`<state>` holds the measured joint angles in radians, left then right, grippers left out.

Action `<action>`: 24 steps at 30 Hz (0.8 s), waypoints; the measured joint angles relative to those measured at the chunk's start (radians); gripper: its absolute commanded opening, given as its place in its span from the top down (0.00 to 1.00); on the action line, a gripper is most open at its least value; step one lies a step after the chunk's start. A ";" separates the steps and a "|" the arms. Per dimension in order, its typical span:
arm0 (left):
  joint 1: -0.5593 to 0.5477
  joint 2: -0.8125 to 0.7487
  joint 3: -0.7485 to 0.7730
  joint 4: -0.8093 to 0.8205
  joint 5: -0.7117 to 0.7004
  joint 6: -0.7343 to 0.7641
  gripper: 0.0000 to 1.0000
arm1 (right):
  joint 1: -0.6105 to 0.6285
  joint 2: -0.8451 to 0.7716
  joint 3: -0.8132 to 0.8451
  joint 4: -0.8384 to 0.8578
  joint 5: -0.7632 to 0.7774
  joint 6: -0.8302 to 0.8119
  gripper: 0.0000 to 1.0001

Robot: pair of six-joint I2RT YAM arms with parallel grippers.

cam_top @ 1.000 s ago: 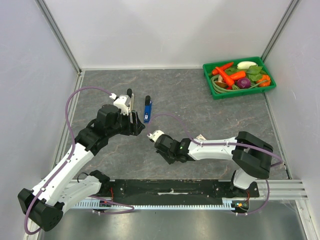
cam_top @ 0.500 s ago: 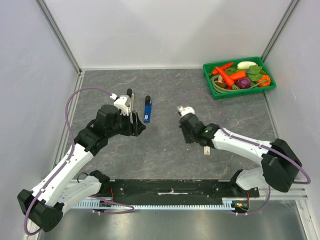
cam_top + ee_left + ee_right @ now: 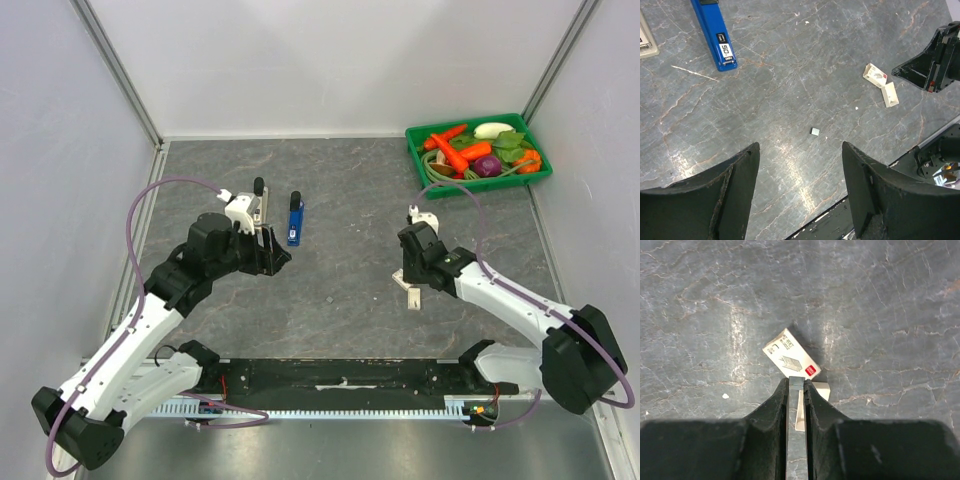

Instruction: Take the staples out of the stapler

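Observation:
The blue stapler lies on the grey table; in the left wrist view it is at the top left. My left gripper is open and empty above the table, just left of the stapler; its jaws stand wide apart. My right gripper is shut on a thin grey strip of staples, held over a white staple box and its open tray. A small loose staple piece lies on the table between the arms.
A green tray of toy vegetables stands at the back right. A white and black object lies left of the stapler. The staple box and its tray show in the left wrist view too.
My right arm has swung from beside the stapler to the right and now holds the staple strip over the staple box. My left arm has barely moved.

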<state>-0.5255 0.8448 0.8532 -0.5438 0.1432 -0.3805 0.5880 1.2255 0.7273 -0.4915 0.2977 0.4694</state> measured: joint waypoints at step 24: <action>0.000 -0.014 -0.010 0.000 0.051 0.000 0.28 | -0.003 -0.079 -0.102 -0.092 -0.002 0.158 0.82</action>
<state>-0.5255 0.8310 0.8436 -0.5438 0.1940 -0.3805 0.5846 1.1461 0.6250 -0.5838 0.2955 0.6270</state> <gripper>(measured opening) 0.727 0.196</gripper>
